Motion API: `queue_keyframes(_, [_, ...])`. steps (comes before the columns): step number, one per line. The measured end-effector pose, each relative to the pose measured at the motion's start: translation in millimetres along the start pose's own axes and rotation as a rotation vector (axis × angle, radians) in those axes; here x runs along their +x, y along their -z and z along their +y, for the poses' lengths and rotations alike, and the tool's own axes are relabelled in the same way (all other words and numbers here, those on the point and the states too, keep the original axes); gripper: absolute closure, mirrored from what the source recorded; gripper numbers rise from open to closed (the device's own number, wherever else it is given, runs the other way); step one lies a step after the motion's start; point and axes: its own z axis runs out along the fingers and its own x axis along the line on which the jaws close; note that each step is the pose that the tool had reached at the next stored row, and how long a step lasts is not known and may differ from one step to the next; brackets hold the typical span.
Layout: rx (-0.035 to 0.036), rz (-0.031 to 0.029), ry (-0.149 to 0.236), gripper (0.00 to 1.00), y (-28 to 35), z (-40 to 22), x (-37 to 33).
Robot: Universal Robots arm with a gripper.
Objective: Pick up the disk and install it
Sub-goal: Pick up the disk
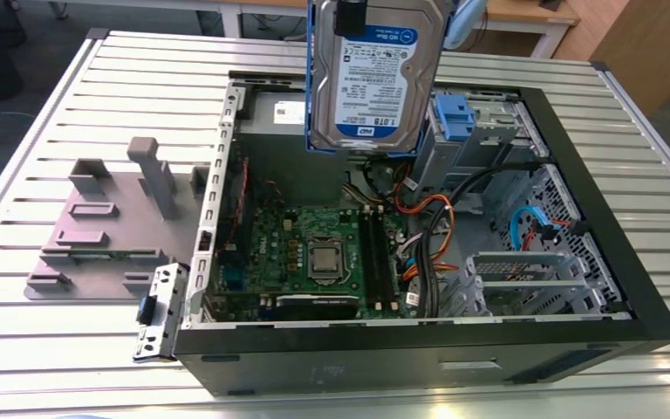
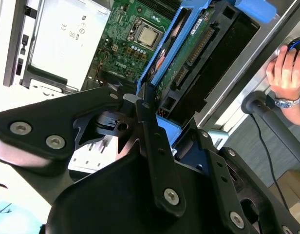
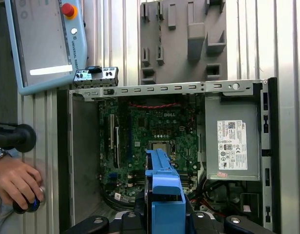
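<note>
Exterior view: disk (image 1: 372,78) above open case (image 1: 614,297).
My claw (image 2: 162,114) clamped it (blue rails (image 2: 152,68)); slipping risked a drop.

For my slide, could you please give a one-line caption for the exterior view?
Held upright from above, the disk hangs over the open computer case on a slatted metal table.

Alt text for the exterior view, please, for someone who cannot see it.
A hard drive in blue rails, label facing the camera, hangs from the pincer over an open computer case lying on a slatted metal table. The case's motherboard is exposed below, and a grey holder plate sits on the table at the exterior view's left.
</note>
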Motion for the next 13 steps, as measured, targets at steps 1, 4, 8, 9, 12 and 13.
queue_keyframes(1, [0.0000, 0.0004, 0.000, 0.64, 0.0, 0.0, 0.0])
queue_keyframes(4, [0.0000, 0.0019, 0.000, 0.64, 0.0, 0.0, 0.2])
queue_keyframes(8, [0.0001, 0.0038, 0.000, 0.64, -0.1, 0.0, 0.3])
queue_keyframes(9, [0.0001, 0.0042, 0.000, 0.64, -0.1, 0.0, 0.4])
queue_keyframes(12, [0.0002, 0.0057, 0.000, 0.64, -0.1, 0.0, 0.5])
queue_keyframes(13, [0.0001, 0.0062, 0.000, 0.64, -0.1, 0.0, 0.5])
